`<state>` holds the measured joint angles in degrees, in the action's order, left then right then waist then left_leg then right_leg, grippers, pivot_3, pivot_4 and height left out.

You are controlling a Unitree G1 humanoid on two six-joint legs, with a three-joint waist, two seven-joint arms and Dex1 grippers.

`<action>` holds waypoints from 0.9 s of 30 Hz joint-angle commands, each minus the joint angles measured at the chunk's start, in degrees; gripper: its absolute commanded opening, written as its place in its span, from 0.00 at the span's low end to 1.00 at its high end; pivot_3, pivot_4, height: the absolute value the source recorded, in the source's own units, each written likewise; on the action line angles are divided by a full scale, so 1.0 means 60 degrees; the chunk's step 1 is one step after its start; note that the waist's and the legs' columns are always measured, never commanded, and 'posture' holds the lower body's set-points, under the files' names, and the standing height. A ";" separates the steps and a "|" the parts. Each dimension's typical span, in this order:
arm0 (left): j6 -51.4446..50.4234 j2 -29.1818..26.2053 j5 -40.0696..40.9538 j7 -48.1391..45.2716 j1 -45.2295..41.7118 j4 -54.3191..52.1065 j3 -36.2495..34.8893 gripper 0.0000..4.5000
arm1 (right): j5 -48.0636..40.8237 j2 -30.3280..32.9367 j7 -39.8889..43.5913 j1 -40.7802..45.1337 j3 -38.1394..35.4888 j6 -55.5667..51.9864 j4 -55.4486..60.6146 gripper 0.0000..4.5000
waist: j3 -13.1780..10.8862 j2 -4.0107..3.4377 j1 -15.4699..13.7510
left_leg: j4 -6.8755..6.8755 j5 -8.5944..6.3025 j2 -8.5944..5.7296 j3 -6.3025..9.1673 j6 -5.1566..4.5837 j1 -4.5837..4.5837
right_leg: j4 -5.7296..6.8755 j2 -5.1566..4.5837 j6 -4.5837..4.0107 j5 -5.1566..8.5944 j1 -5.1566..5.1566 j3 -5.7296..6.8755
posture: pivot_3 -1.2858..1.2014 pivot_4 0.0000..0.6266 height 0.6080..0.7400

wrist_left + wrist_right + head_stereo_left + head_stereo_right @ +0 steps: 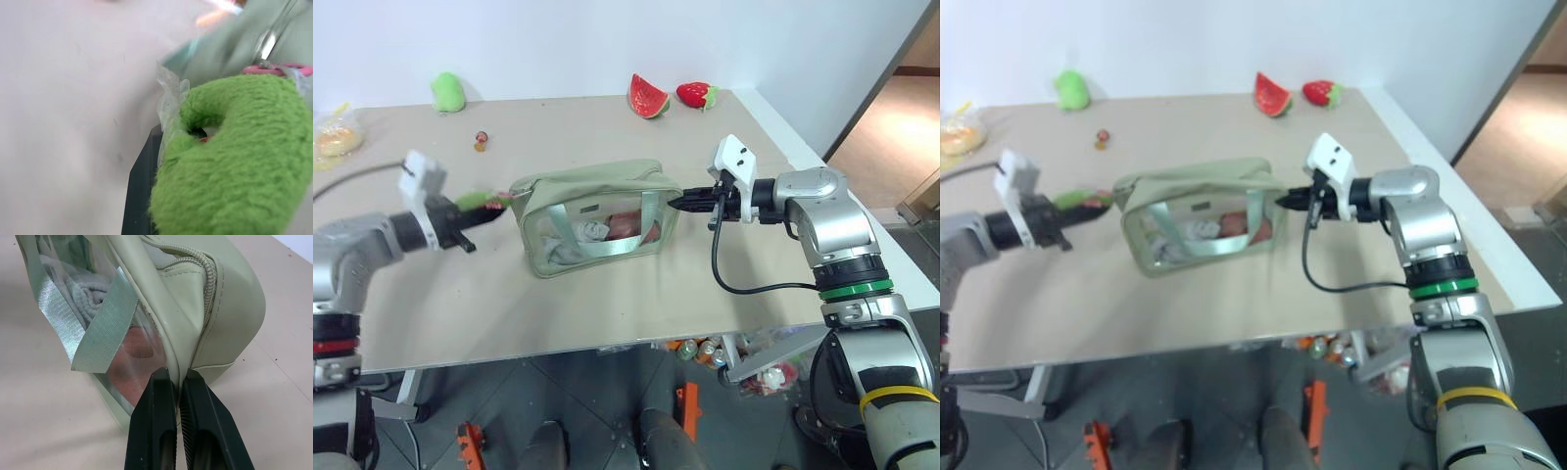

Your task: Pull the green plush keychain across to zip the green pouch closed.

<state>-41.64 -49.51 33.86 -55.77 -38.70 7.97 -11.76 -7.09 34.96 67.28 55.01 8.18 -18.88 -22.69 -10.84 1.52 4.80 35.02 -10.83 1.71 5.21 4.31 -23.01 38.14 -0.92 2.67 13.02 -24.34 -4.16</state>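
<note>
Left eye view: the pouch (592,217) sits mid-table with its clear window toward the near edge and its strap hanging down the front. Folded cloth and something pinkish show through the window.

At the pouch's left end, the keychain (481,202) sticks out leftward, and the left gripper (476,217) is clamped on it, fingers together around the fuzzy green plush. In the left wrist view the keychain (234,161) bulges over 1 dark finger (142,188), with a pink bit and a metal ring leading to the pouch behind.

At the pouch's right end, the right gripper (677,203) reaches in from the right, its 2 fingers pinched together on the end seam. The right wrist view shows the fingertips (159,384) gripping the pouch's (220,308) edge just below the zipper's end, the strap folded across the window beside them.

Along the table's far edge lie a light-green plush (448,91) at left, a watermelon slice (647,96) and a strawberry (697,94) to the right. A small dark item (481,142) sits near the plush, and a bagged yellow thing (335,137) rests at the far left.
</note>
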 commanded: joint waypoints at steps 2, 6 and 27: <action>0.0555 -0.0203 -0.0452 -0.0040 -0.1254 -0.0095 0.0230 0.01 | -0.0079 -0.0117 -0.0020 0.0163 -0.0073 0.0129 0.0123 0.00 | 0.0000 0.0000 0.0003 | -0.0001 0.0000 0.0000 0.0000 0.0000 0.0001 | 0.0000 0.0001 0.0000 0.0000 0.0000 0.0000 | 0.52 0.24 1.00; 0.1473 0.0451 -0.1668 0.0284 -0.2573 0.0442 0.1371 0.01 | -0.0074 -0.0172 -0.0080 0.0166 -0.0086 0.0178 0.0096 0.00 | 0.0000 0.0000 -0.0005 | -0.0002 0.0000 0.0001 0.0002 -0.0001 0.0002 | 0.0001 0.0004 0.0001 0.0001 0.0000 0.0001 | 0.52 0.24 1.00; 0.2198 0.1742 -0.3375 -0.0003 -0.4595 0.1968 0.2376 0.77 | -0.0209 -0.0199 -0.0405 -0.0016 -0.0190 0.0020 0.0369 0.00 | -0.0002 -0.0002 0.0134 | 0.0010 -0.0009 -0.0006 -0.0018 -0.0016 -0.0008 | 0.0003 0.0003 0.0017 0.0003 -0.0008 -0.0023 | 0.52 0.24 1.00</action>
<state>-29.10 -37.51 13.56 -56.49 -63.86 19.93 5.45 -7.69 33.83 65.00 54.56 8.09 -18.92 -21.93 -10.85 1.50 5.60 35.08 -10.88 1.68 5.10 4.21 -23.06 38.16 -0.90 2.77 13.04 -24.39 -4.30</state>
